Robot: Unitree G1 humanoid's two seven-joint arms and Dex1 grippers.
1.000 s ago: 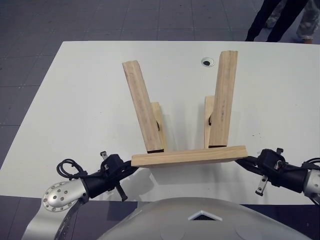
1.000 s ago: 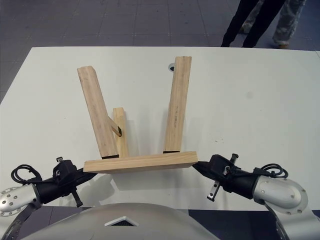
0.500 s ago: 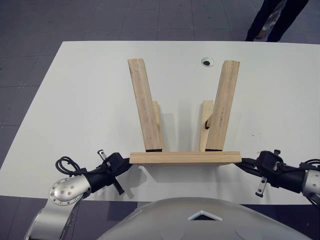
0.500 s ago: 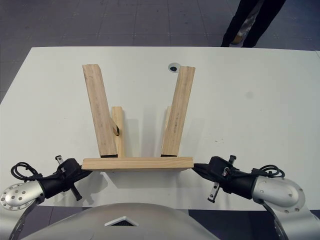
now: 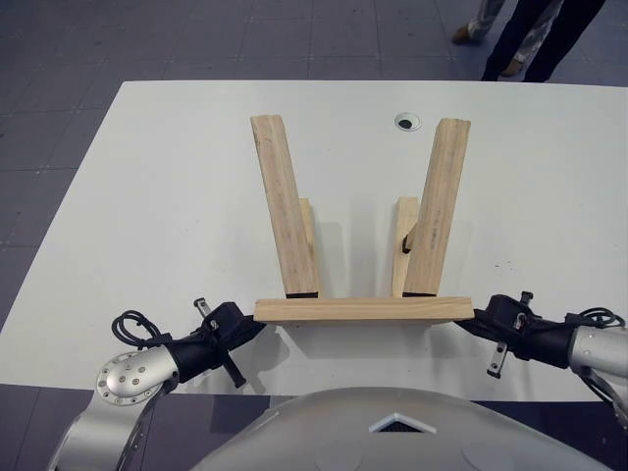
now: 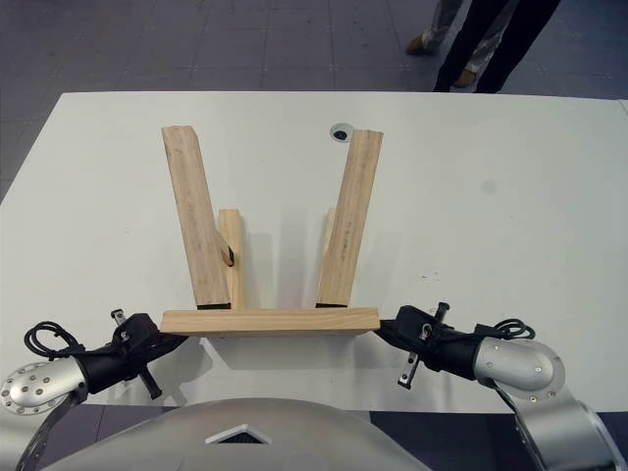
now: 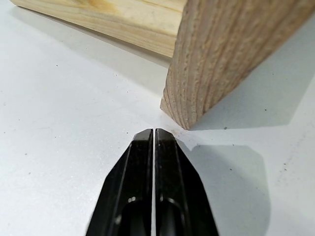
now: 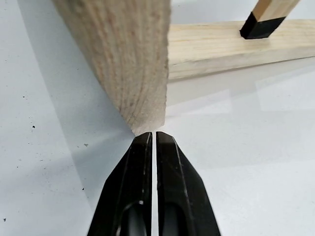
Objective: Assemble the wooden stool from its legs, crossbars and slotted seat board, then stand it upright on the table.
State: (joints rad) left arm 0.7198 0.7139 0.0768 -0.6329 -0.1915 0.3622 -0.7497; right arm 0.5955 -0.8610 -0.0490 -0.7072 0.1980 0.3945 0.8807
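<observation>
Pale wood sits between the two black grippers at the near edge of the white table [image 5: 137, 206]. The left gripper [image 7: 154, 132] has its two fingers pressed flat together with nothing between them, its tip low over the tabletop just beside the rounded near-left corner of the slotted seat board [image 5: 363, 310]. The right gripper [image 8: 152, 133] is likewise pinched together and empty, its tip right at the board's near-right corner; whether it actually touches the wood cannot be told. The seat board stands on its long edge, running left to right across the near part of the table, so the stool lies tipped on its side rather than upright. From the board's far face two long legs run away from the robot and spread slightly apart: the left leg [image 5: 285, 206] leans left, the right leg [image 5: 434, 206] leans right, each with a dark end where it meets the board. Behind and below each leg a further wooden piece shows, one on the left [image 5: 310, 234] and one on the right [image 5: 402, 240]; whether these are legs or crossbars cannot be told. Farther back, between the tips of the legs, a round cable hole [image 5: 407, 122] is set in the tabletop.
</observation>
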